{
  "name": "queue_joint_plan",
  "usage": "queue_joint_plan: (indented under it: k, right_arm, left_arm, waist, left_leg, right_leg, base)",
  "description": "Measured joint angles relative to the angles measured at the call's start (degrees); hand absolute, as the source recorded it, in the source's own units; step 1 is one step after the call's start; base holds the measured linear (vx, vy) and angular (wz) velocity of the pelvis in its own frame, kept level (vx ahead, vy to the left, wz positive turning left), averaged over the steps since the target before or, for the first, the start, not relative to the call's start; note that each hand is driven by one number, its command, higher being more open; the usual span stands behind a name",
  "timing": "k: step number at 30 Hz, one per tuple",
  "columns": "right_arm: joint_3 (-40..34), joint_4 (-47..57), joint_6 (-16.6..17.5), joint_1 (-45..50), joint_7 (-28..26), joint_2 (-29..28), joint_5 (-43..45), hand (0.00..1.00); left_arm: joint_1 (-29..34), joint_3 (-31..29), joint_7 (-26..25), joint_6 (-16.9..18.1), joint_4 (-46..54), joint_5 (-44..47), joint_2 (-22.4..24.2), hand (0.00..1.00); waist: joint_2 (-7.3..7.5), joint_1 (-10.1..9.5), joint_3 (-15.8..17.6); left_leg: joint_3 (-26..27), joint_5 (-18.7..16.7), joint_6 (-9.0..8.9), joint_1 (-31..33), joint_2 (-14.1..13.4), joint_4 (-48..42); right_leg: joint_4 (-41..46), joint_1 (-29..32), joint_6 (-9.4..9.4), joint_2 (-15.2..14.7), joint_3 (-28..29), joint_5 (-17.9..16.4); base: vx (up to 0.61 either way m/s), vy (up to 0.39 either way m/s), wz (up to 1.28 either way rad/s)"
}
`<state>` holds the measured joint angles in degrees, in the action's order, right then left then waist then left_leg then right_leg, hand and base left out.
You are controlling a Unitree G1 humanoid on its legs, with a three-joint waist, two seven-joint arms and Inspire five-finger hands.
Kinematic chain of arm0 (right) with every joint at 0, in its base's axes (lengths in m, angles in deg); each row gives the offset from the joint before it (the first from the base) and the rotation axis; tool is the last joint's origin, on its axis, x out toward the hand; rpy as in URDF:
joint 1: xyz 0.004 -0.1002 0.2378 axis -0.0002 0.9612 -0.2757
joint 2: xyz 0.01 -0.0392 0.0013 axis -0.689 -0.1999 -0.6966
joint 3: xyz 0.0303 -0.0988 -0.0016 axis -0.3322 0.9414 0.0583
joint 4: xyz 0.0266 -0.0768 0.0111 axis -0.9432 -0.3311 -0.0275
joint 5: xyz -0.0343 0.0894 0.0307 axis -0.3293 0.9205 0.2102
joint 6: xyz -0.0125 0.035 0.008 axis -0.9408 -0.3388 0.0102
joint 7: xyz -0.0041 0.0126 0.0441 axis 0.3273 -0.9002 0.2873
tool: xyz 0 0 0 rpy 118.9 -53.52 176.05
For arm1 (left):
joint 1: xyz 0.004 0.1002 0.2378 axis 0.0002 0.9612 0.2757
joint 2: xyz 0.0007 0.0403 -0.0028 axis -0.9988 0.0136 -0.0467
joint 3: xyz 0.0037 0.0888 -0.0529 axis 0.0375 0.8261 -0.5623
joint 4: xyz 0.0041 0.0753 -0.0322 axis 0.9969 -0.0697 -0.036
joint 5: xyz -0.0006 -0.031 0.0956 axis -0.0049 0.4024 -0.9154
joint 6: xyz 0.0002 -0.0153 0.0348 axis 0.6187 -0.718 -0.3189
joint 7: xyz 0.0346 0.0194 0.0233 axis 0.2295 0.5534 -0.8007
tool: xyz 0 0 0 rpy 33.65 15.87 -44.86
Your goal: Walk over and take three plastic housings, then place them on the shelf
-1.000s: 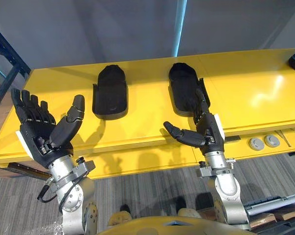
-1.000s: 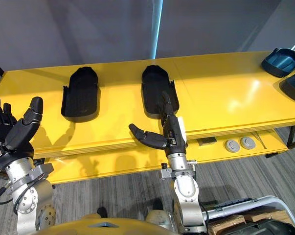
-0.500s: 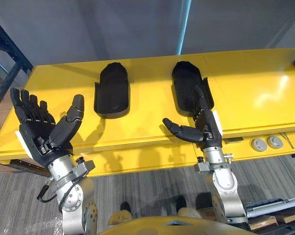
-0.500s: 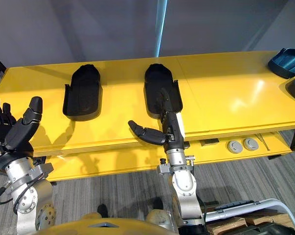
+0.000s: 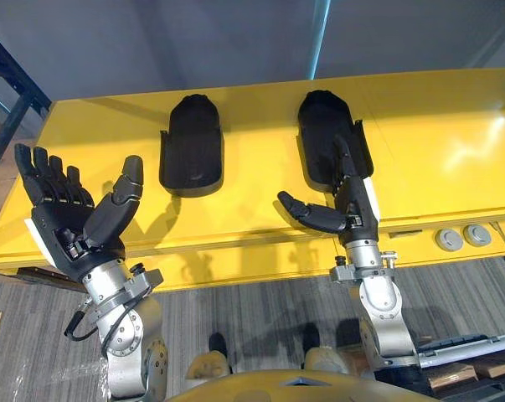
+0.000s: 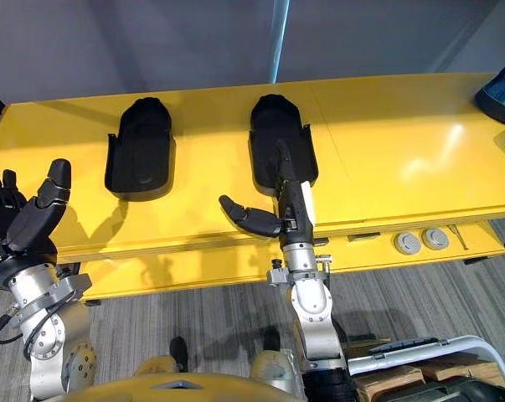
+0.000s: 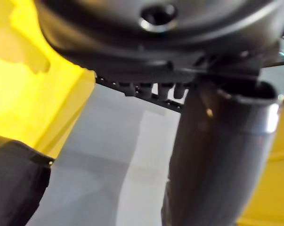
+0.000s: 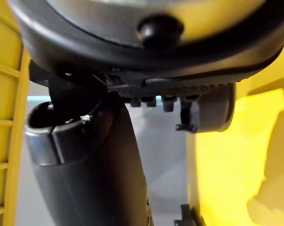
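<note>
The left housing (image 5: 191, 144) and the right housing (image 5: 326, 134), both black plastic, are lying apart on the yellow desk (image 5: 436, 126). The right hand (image 5: 352, 209) is reaching with straight, released fingers over the right housing's near end. The left hand (image 5: 68, 226) is hovering spread and empty at the desk's front left edge.

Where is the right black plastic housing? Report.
Left eye view: black plastic housing on the yellow table, by the right robot hand, right of the other housing.
</note>
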<state>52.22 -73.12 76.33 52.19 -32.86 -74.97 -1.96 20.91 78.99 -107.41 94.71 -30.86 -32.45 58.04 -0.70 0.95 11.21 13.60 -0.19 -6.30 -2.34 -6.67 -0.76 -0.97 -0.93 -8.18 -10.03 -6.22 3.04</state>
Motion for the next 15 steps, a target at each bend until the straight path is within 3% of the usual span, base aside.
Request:
queue_joint_plan:
  k: [15]
  right_arm:
    - [-1.2,-1.7,0.0,-3.9,0.9,0.0,-2.0,1.00]
  left_arm:
    - [-0.4,0.0,-1.0,0.0,0.0,-0.1,0.0,1.00]
  waist:
    - [-0.07,-0.68,1.7]
  left_leg:
    - [-1.0,0.9,-0.04,0.1,0.1,1.0]
  right_leg:
    - [0.4,0.1,0.35,0.0,-1.2,-0.3]
  base:
    - [0.00,-0.001,0.03]
